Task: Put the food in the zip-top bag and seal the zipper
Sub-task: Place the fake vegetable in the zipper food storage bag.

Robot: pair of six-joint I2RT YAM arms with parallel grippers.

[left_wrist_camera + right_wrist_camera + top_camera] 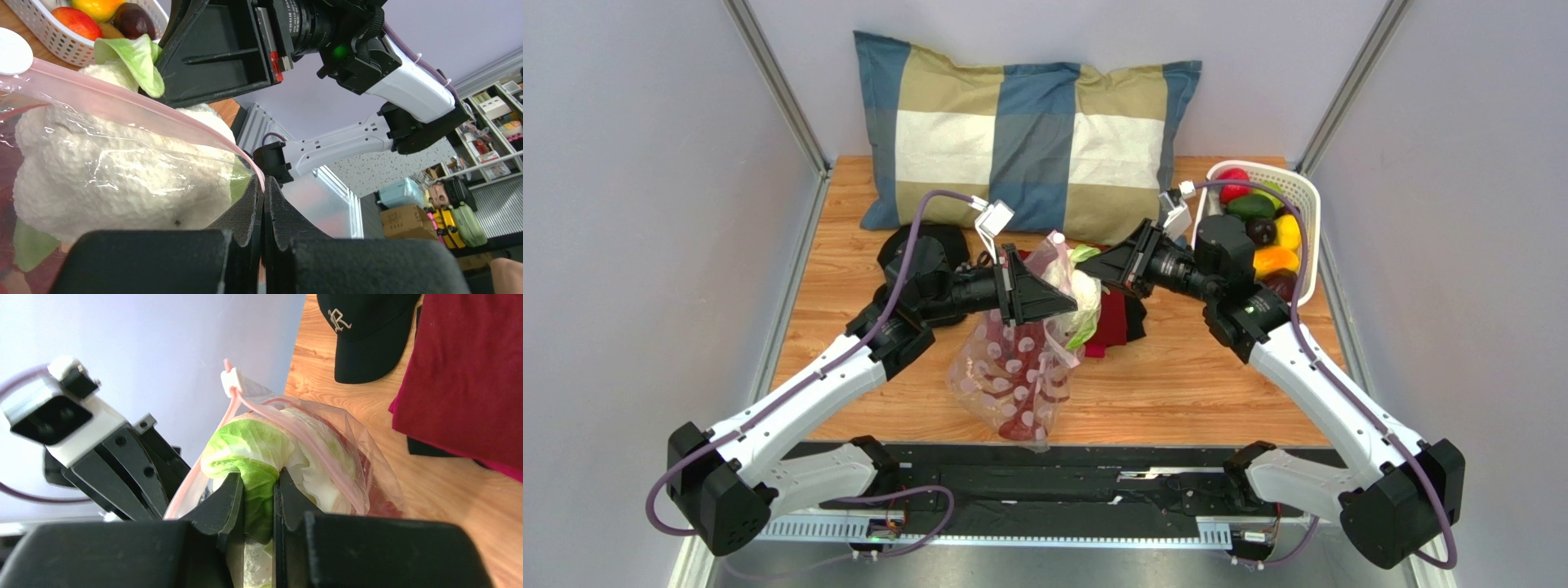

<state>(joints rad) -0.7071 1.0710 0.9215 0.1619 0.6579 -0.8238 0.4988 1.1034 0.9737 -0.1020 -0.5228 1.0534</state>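
The clear zip-top bag (1014,374) hangs above the table centre with red food in its bottom. My left gripper (1044,298) is shut on the bag's pink zipper (202,131) at the mouth edge and holds it up. My right gripper (1109,267) is shut on a green leaf of a whitish cauliflower (258,456), which sits in the bag's mouth. The cauliflower (110,171) shows through the plastic in the left wrist view. The bag's white slider (232,381) sits at the end of the zipper.
A white perforated basket (1308,202) at the back right holds several more fruits and vegetables. A folded red cloth (1120,321) lies under the bag between the grippers, and a black cap (368,331) lies under the left arm. A checked pillow (1026,129) lies at the back.
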